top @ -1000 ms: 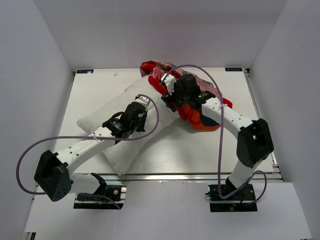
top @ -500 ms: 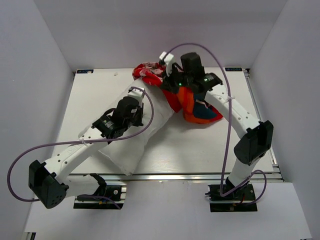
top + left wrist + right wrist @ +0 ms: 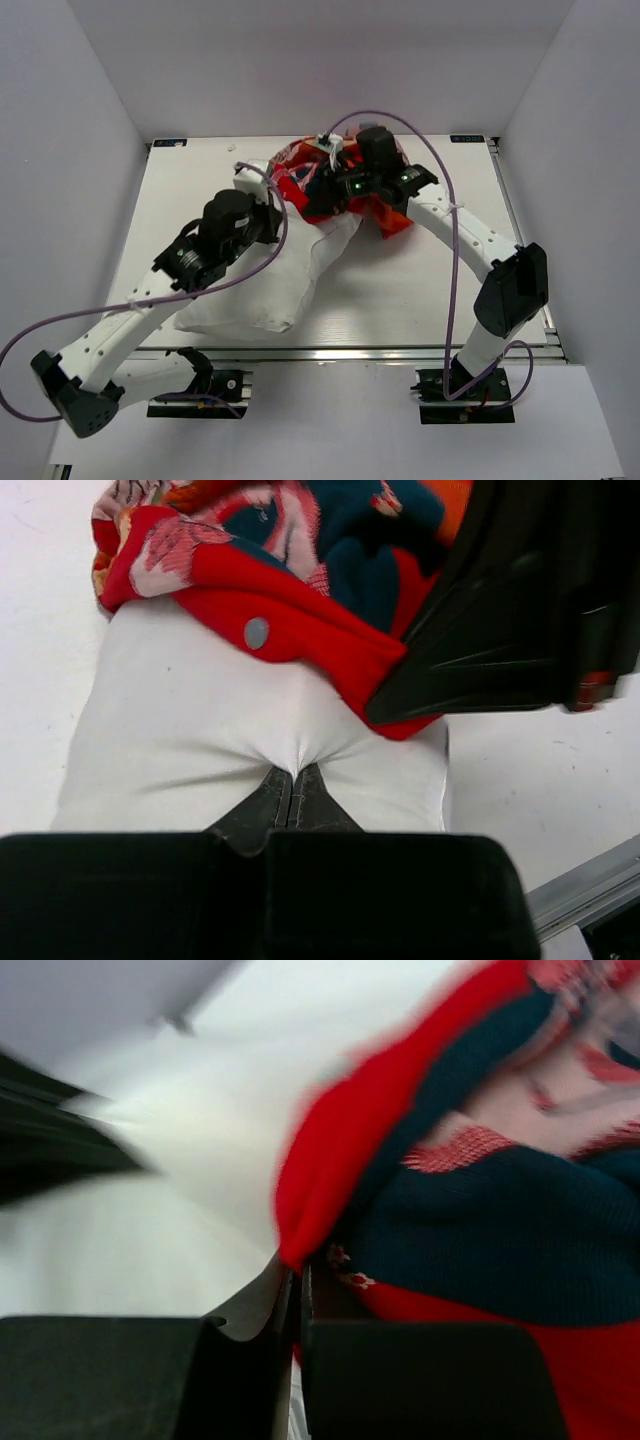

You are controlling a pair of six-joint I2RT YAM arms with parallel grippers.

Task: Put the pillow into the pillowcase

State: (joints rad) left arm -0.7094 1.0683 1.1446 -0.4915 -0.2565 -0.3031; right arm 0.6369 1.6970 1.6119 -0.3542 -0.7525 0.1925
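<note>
Seen from above, the pillow (image 3: 265, 285) is held up slantwise over the desk (image 3: 420, 300). Its far end meets the bunched pillowcase (image 3: 300, 188) near the back edge, where both wrists hide their own fingertips. The left wrist view fills that gap: the left pincer (image 3: 295, 780) is pressed together on a puckered fold of the white cushion, with the red hem and a grey snap (image 3: 257, 633) just beyond. The blurred right wrist view shows the right pincer (image 3: 298, 1278) clamped on the red hem.
</note>
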